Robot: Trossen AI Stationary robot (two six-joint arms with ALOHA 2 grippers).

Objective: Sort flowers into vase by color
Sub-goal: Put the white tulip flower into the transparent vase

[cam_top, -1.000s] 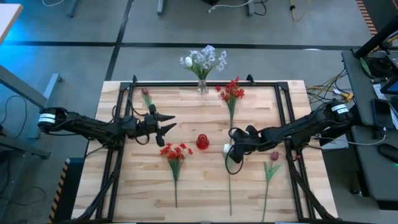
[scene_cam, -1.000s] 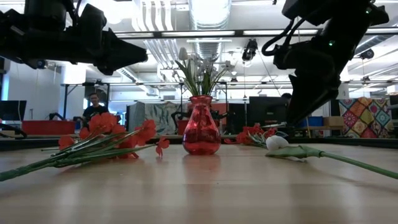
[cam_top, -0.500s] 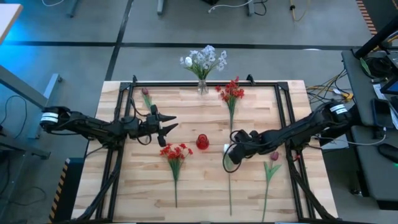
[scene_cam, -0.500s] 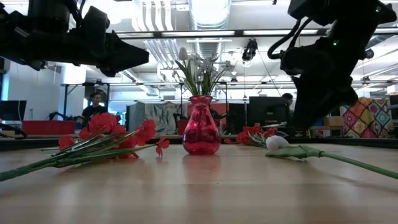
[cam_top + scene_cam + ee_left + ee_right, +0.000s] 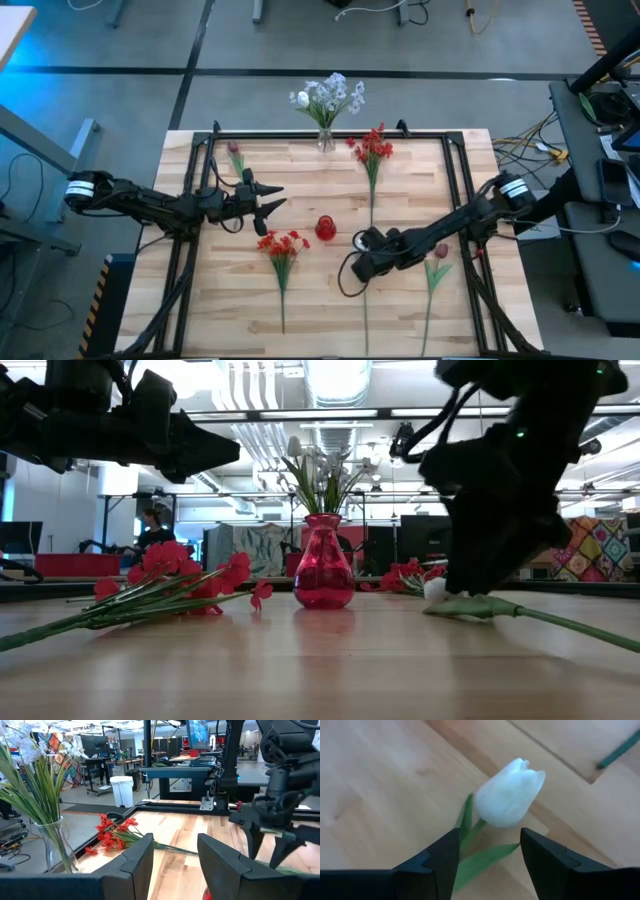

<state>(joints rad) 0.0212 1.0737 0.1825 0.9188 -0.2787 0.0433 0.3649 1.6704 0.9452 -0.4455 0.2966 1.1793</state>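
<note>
A white tulip lies flat on the table; its bud and a green leaf show in the right wrist view, its stem in the high view. My right gripper is open and low over it, one finger on either side of the stem just behind the bud. My left gripper is open and hovers above the table, left of the red vase. Red clusters lie near the vase. White and pale-blue blossoms stand in a clear vase.
More red flowers lie toward the far edge. One dark pink tulip lies at the far left and another beside my right arm. A black frame borders the table. Bare wood shows along the near edge.
My right gripper has moved toward the table's near-left and down onto the level of the white tulip, staying open. The left arm has kept still.
</note>
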